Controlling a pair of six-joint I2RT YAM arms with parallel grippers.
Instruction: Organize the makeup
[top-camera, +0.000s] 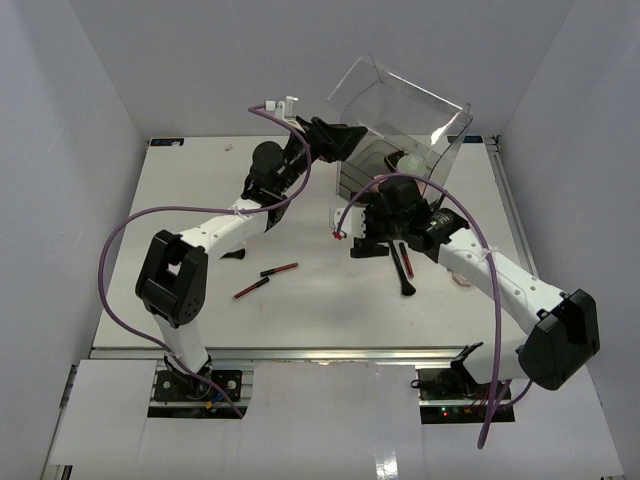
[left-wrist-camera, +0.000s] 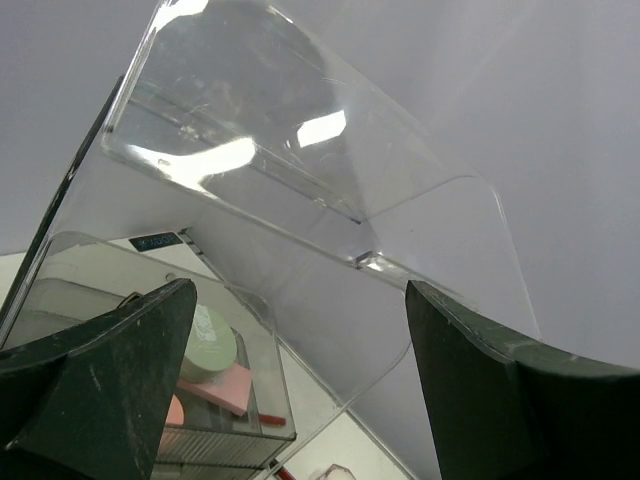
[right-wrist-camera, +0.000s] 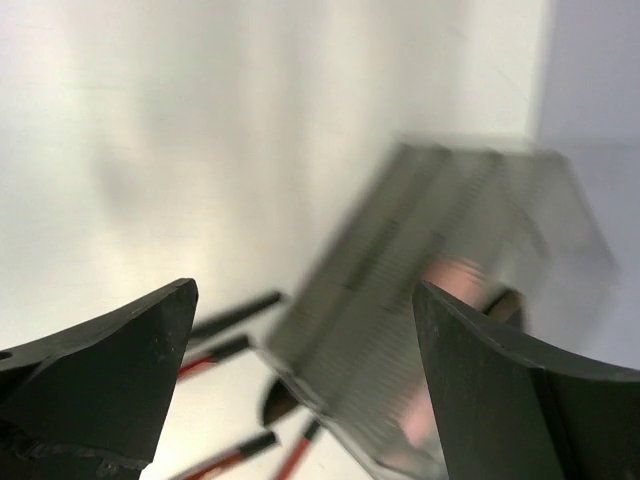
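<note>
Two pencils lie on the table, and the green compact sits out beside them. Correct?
No. The green compact is inside the clear box, as the left wrist view shows. The two pencils do lie on the table.

Compact (left-wrist-camera: 208, 345) in drawer box (top-camera: 395, 100) (rear); pencils (top-camera: 279, 269) front-left on table (top-camera: 320, 315).

2 slim red-and-black pencils (top-camera: 279, 269) (top-camera: 251, 288) lie flat on the desk (top-camera: 330, 310), near each other and roughly parallel, both slanted. Further right lies a black-handled brush (top-camera: 403, 270), with a red pencil (top-camera: 409, 263) just beside it. Inside the clear box (left-wrist-camera: 330, 190), a round pale green compact (left-wrist-camera: 208, 343) rests against a flat pink square (left-wrist-camera: 228, 388), with a round pink compact (left-wrist-camera: 172, 412) beside them.
</note>
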